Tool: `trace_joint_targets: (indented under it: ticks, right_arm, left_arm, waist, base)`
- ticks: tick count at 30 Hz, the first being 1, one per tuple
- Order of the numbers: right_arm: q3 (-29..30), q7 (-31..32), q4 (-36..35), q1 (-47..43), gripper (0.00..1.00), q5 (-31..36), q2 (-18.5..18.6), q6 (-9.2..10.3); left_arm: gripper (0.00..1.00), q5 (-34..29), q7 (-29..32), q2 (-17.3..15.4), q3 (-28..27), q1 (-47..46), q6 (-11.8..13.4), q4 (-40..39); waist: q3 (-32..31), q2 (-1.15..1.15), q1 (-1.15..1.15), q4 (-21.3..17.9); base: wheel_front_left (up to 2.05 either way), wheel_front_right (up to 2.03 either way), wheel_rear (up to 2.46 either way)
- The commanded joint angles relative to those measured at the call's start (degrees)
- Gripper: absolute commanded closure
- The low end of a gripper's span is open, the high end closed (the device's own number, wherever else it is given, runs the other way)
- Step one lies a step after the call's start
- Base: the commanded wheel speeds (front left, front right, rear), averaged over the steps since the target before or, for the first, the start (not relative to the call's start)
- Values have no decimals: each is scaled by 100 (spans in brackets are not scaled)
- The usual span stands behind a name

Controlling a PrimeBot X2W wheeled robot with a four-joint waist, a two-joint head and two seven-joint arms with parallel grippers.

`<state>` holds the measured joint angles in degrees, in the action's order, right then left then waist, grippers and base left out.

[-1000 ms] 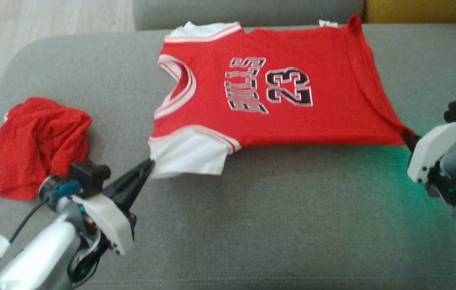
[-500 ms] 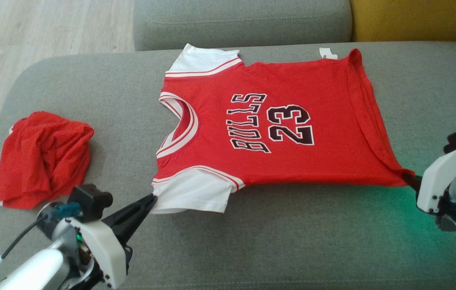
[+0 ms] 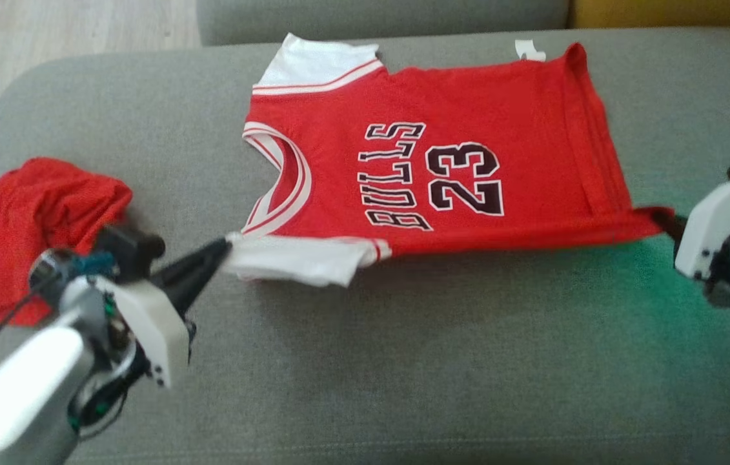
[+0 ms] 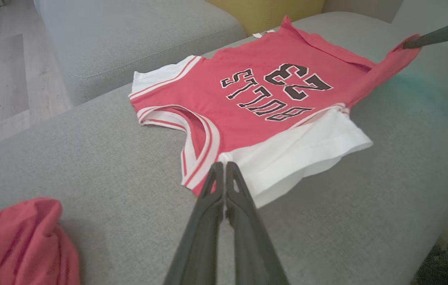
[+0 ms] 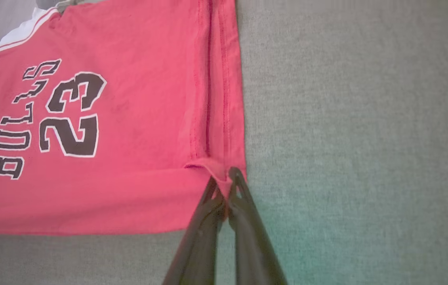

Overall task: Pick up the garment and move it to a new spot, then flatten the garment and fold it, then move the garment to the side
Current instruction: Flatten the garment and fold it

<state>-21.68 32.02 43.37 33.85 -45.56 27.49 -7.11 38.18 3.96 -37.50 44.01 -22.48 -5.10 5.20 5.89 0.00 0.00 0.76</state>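
My left tool (image 3: 225, 244) and my right tool (image 3: 667, 221) are both pinched shut on the red jersey (image 3: 487, 110), one at each near corner.

The left tool's fingers are pressed together on the white sleeve (image 3: 294, 258) by the neck hole. The right tool nips the red hem corner. The jersey is stretched between them, its near edge raised a little off the grey sofa (image 3: 403, 374) and its far edge lying on it. There is lots of bare sofa in front of the jersey. A crumpled red cloth (image 3: 42, 213) sits just beside my left tool, near the sofa's left edge. My left wrist view shows wood floor (image 4: 2, 79) past that edge and a yellow cushion (image 4: 271, 12). My right wrist view shows the hem fold squeezed between the fingers (image 5: 247, 221).
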Motion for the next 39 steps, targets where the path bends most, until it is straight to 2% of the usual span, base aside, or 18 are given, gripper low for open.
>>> trace_joint_targets:
  ticks: [1,12,28,29,30,31,32,33,34,38,39]
  right_arm:
    - [44,27,-115,252,100,101,60,-37]
    - [270,145,146,1062,100,886,-234,-37]
    - [368,-144,627,1680,100,1403,-613,-37]
    - [373,-275,645,1717,13,1475,-612,-37]
    - [405,-406,687,1755,0,1531,-629,-37]
    - [426,-575,699,1795,0,1584,-660,-37]
    - [467,-806,692,1842,0,1632,-693,-37]
    - [549,-1112,691,1897,0,1684,-714,-37]
    - [656,-1419,724,1946,0,1736,-740,-37]
    - [881,-2458,815,2027,0,1876,-917,-37]
    - [881,-2458,815,2027,0,1876,-917,-37]
  left_arm:
    - [100,-42,-1,-197,-325,-473,-15,-49]
    - [100,-144,-152,165,-192,-1676,-190,905]
    - [100,-101,-563,432,415,-2683,-237,2072]
    - [100,-93,-593,455,471,-2722,-237,2128]
    - [100,-83,-626,484,519,-2761,-237,2197]
    - [87,-73,-672,519,547,-2801,-237,2279]
    - [62,-69,-739,558,553,-2843,-237,2375]
    - [25,-73,-830,605,536,-2883,-234,2477]
    - [0,-70,-928,664,506,-2915,-206,2582]
    - [0,-1,-1383,915,300,-2980,48,2964]
    - [0,-1,-1383,915,300,-2980,48,2964]
  waist:
    - [118,0,0,-11]
    - [729,0,0,-49]
    - [1177,0,0,-83]
    - [1189,0,0,-83]
    - [1198,0,0,-83]
    - [1203,0,0,-82]
    - [1207,0,0,-82]
    - [1209,0,0,-83]
    - [1204,0,0,-83]
    - [1136,0,0,-90]
    - [1136,0,0,-90]
  base:
    - [0,0,0]
    - [0,0,0]
    - [0,0,0]
    - [0,0,0]
    - [0,0,0]
    - [0,0,0]
    - [0,0,0]
    - [0,0,0]
    - [0,0,0]
    - [0,0,0]
    - [0,0,0]
